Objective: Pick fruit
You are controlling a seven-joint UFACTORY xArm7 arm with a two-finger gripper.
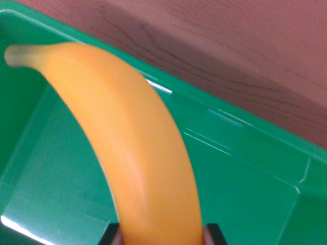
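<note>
The banana (135, 148) fills most of the wrist view. It is big, yellow-orange and curved. Its pale stem end points to the top of the wrist view's left, and its fat end runs down to the bottom edge. There the gripper (162, 236) has it. Only two small dark tips show, one on each side of the fruit. The jaws are pinching the banana between them, pressed against its sides.

Under the banana is a green bin (245, 153). You can see its shiny floor and its rim, which runs across from the top left down to the right. The banana sits over the inside of the bin. It is not resting on the floor but lifted well clear of it. Past the rim is a brown wooden table (230, 46).

How far along is the job? The grab looks done, because the fruit is held at its lower end. What seems left is to carry the banana out over the rim. The hold is near one end, so the long part might swing or tip. No other fruit shows in this view
</note>
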